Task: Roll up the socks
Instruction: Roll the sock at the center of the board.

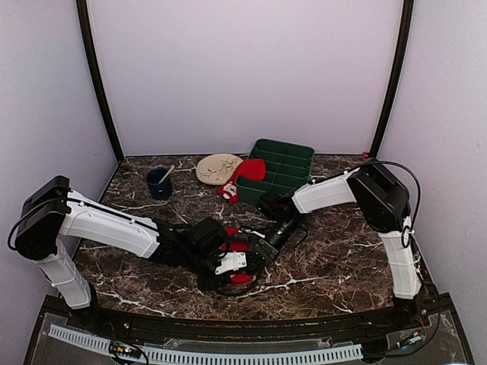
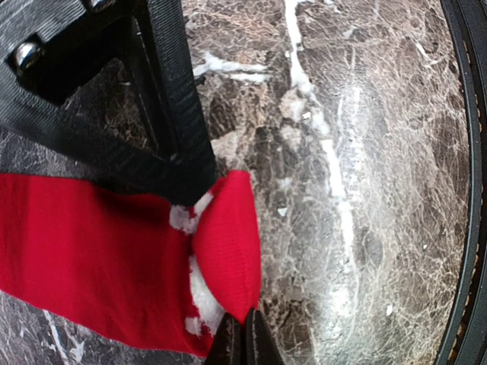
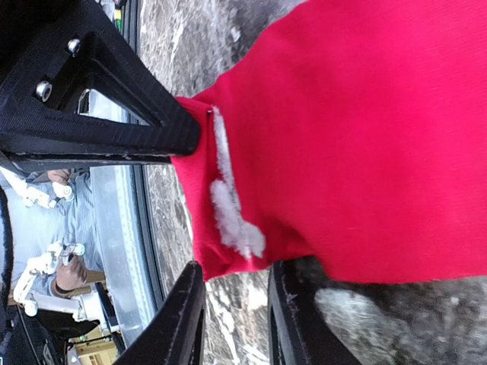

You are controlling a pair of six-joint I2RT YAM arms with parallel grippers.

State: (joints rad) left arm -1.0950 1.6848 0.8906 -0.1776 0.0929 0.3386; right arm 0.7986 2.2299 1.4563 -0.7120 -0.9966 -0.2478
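Rolling barely begun, lower centre of the overhead frame.
Left jaws clamp the folded end of the bright red soft fabric sock (image 2: pixel 99 251); right jaws stand apart around its corner; second red sock (image 1: pixel 249 169) lies bunched, upper centre.

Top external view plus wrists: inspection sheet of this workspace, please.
Surface: dark marble table, veined white.
Job's things: near sock flat, one end folded over; far sock lying against the green tray.
Clutter: beige plate; dark cup holding a stick.
Grippers: left gripper shut on near sock's fold; right gripper open at its edge.
Cables: black cable looping beside the right arm.
Surroundings: pale walls, black corner posts.
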